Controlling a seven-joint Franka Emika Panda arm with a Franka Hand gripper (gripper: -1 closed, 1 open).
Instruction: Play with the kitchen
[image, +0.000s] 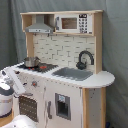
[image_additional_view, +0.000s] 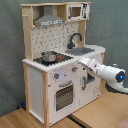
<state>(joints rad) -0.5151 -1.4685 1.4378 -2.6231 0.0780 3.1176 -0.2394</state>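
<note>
I have the arm reaching at the kitchen (image_additional_view: 60, 60), which stands against the grey backdrop. The end effector (image_additional_view: 82, 63) sits at the front panel by the knobs (image_additional_view: 74, 69); I cannot tell its opening. Next I'd line up on one knob.

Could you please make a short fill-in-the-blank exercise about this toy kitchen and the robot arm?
1. A metal pot stands on the ____.
2. The black faucet rises behind the grey ____.
3. The microwave sits beside the ____ at the top of the kitchen.
4. The end effector is near the kitchen's ____ edge.

Missing words: stovetop; sink; hood; counter
</note>
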